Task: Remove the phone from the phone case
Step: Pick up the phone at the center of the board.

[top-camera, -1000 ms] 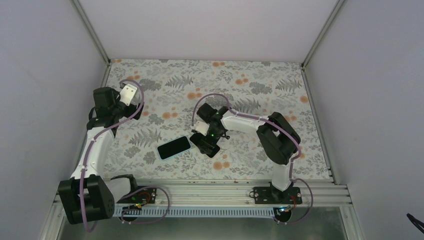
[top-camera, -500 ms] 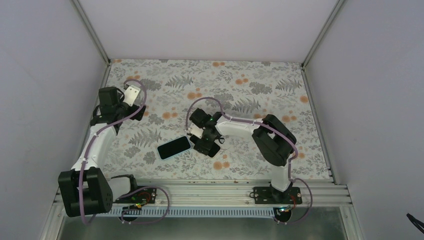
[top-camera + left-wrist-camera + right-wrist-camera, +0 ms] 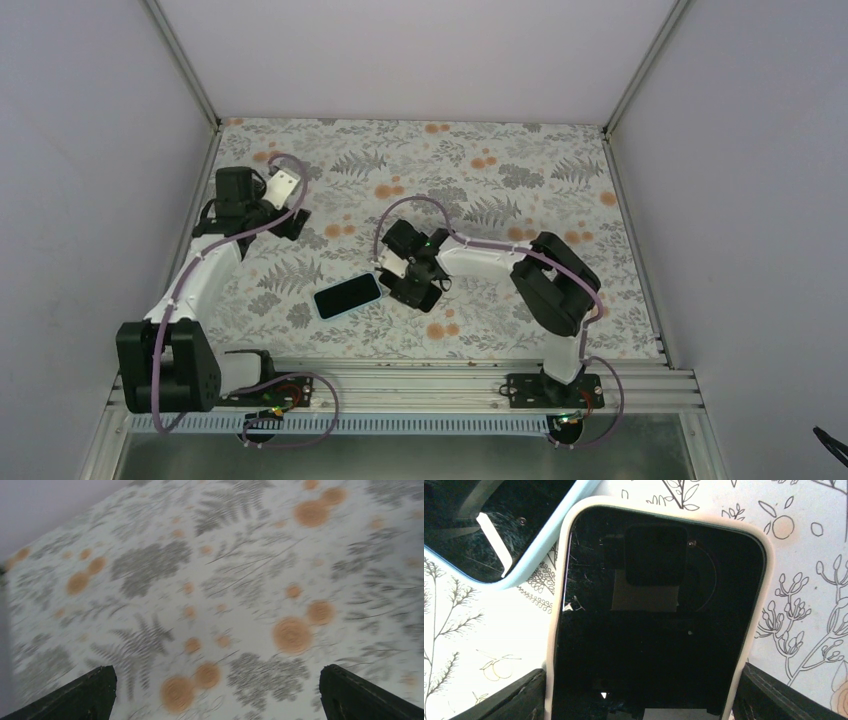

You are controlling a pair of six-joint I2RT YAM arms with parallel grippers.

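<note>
Phone [image 3: 654,645] lies glossy black in rounded cream case [image 3: 553,630]

Nothing here can be read, not a word, brand, number or sign. The cream-cased phone [image 3: 654,630] between the fingers of the right end effector [image 3: 642,680] shows only dark glass. So does the blue-cased phone [image 3: 484,525] just beyond that end effector, to its left.
</note>
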